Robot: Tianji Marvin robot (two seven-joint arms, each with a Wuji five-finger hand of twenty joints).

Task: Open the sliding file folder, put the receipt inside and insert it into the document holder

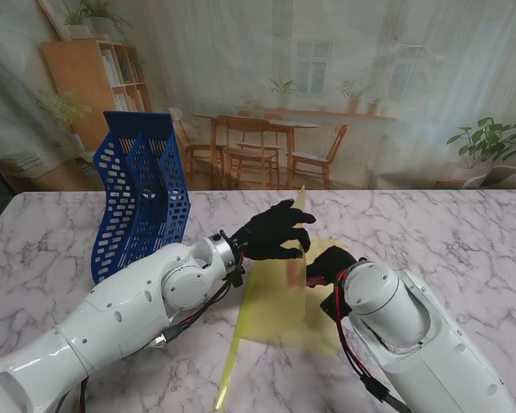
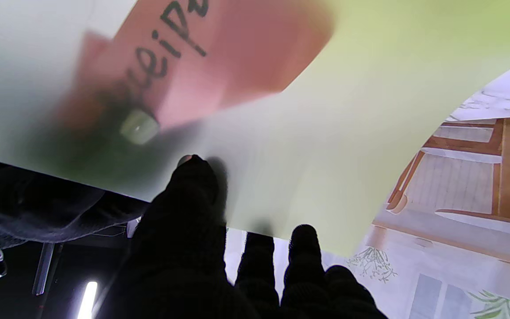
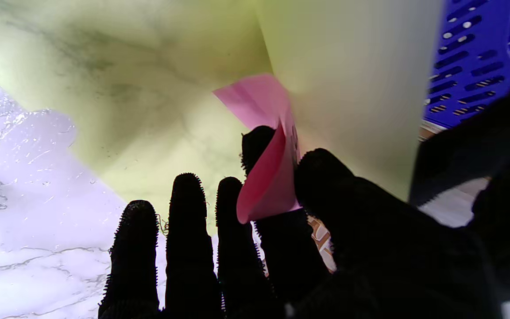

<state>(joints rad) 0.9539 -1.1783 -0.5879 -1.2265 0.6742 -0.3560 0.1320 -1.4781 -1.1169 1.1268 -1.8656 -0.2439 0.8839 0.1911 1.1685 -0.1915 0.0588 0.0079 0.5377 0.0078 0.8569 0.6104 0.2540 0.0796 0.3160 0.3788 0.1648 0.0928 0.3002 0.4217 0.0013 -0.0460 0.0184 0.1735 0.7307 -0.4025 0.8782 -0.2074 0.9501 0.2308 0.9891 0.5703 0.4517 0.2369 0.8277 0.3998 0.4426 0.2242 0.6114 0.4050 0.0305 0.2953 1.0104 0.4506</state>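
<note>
- Left hand (image 1: pixel 273 231) fingers (image 2: pixel 195 186) pinch the yellow folder (image 1: pixel 275 301)'s raised flap.
- Right hand (image 1: pixel 328 265) fingers (image 3: pixel 321 177) clamp the pink receipt (image 3: pixel 266 177) inside the opened folder on the counter (image 1: pixel 430 232).
- Blue document holder (image 1: pixel 142 194) stands left.

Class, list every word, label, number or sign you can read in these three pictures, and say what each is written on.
"eip", handwritten in black on the pink receipt, seen through the translucent yellow-green file folder in the left wrist view; the letters before and after are blurred or cut off.
Books on the backdrop's printed shelf: too small to read.
Blue document holder, marble table: no text.
</note>
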